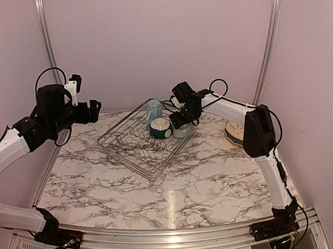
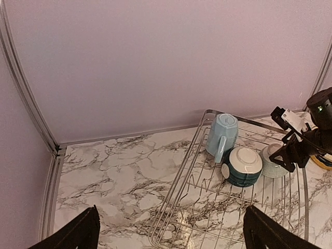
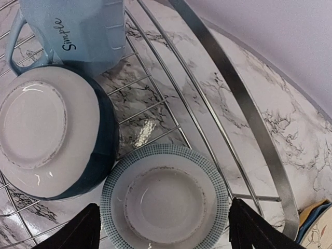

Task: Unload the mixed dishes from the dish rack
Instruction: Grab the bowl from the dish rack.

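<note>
The silver wire dish rack (image 1: 123,154) stands at the middle back of the table. At its far corner are an upside-down pale blue mug (image 1: 153,111), a dark teal and white bowl (image 1: 160,127) and a pale grey-green bowl (image 1: 181,130), both bottom up. My right gripper (image 1: 183,121) is open just above the pale bowl (image 3: 165,197), with one finger on each side of it (image 3: 165,231). The teal bowl (image 3: 52,132) and the mug (image 3: 78,31) lie to its left. My left gripper (image 2: 171,233) is open and empty, raised left of the rack (image 2: 187,176).
A stack of plates (image 1: 234,133) lies on the table right of the rack, with the cream leaf plate on top; its edge shows in the right wrist view (image 3: 319,228). Lilac walls close the back and sides. The rack rim (image 3: 244,104) runs close by the pale bowl.
</note>
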Available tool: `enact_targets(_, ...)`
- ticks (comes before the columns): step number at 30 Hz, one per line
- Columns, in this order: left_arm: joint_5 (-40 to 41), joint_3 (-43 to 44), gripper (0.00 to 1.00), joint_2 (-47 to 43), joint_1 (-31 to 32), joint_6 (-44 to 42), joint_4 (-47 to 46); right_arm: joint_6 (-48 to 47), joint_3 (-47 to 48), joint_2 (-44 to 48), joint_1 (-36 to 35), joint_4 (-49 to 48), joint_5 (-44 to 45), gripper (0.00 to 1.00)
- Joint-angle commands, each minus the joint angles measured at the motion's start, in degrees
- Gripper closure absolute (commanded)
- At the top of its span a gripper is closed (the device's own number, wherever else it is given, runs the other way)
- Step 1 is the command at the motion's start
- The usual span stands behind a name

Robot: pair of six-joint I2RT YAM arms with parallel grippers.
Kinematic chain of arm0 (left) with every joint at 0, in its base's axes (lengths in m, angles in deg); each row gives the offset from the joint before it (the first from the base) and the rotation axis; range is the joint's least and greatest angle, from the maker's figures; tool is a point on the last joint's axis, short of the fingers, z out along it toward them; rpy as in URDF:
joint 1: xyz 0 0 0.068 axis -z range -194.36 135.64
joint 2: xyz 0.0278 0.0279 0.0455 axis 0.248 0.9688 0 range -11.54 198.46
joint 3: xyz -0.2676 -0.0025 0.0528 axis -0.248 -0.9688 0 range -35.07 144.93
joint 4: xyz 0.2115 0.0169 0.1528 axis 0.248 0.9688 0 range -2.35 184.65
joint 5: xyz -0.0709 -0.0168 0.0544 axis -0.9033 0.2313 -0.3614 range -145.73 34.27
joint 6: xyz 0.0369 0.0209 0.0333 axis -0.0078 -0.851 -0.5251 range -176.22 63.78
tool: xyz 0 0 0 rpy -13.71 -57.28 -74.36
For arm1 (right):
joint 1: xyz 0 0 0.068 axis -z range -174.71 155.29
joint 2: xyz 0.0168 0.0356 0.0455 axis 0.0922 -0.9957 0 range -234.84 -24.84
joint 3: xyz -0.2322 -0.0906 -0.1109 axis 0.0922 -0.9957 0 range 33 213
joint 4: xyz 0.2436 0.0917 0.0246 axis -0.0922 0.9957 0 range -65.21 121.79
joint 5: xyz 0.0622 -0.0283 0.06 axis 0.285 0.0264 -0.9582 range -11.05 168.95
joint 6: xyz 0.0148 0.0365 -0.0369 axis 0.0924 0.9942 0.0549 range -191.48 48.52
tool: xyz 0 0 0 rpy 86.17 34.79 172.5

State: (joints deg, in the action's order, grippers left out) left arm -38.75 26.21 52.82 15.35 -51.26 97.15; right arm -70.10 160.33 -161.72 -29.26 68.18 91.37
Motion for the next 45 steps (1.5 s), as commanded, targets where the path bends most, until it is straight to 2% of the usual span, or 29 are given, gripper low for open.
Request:
enact_targets(1,-1.68,0.15,0.01,1.34,-0.23,0.69,-0.37,-0.31,3.13,-1.61,-0.29,1.56,1.39,0.20)
enact_targets(11,-1.23,-0.48,0.01,-0.23,-0.26,0.78,-0.76,-1.30,5.40,-4.86,-0.25,1.72,3.75,0.31)
enact_targets(17,-2.10,-0.34,0.01,0.41,-0.22,1.01,-0.66,0.32,4.23,-5.18,0.00,0.56,2.44,0.44)
enact_targets(30,-0.63,-0.01,0.01,1.92,-0.27,0.38,-0.18,-1.04,5.83,-4.89,0.33,-1.09,1.81,0.59)
enact_targets(45,-0.01,-0.02,0.01,0.93,-0.27,0.00,-0.09,0.23,3.23,0.36,0.30,-4.67,1.07,0.83)
